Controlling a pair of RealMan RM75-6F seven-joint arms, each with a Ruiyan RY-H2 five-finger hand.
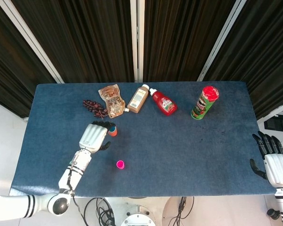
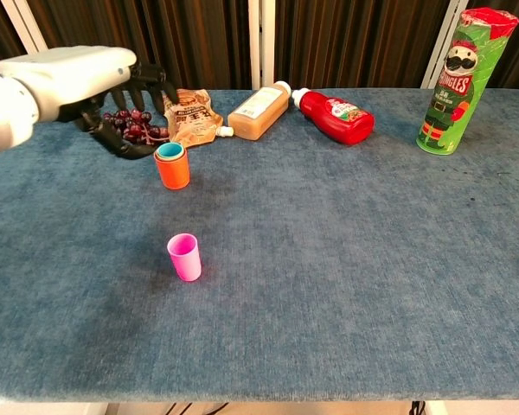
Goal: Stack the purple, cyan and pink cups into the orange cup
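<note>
The orange cup (image 2: 173, 169) stands upright on the blue table, with the cyan cup (image 2: 169, 151) nested inside it so only its rim shows. No purple cup can be seen; it may lie hidden inside the stack. The pink cup (image 2: 185, 257) (image 1: 120, 164) stands alone nearer the front. My left hand (image 2: 112, 95) (image 1: 95, 135) hovers just left of and above the orange cup (image 1: 112, 130), fingers spread, holding nothing. My right hand (image 1: 272, 157) hangs off the table's right edge, fingers apart and empty.
Along the back lie a bunch of dark grapes (image 2: 131, 127), a brown snack pouch (image 2: 189, 116), a tan bottle (image 2: 258, 111) and a red ketchup bottle (image 2: 333, 115). A Pringles can (image 2: 457, 79) stands at the back right.
</note>
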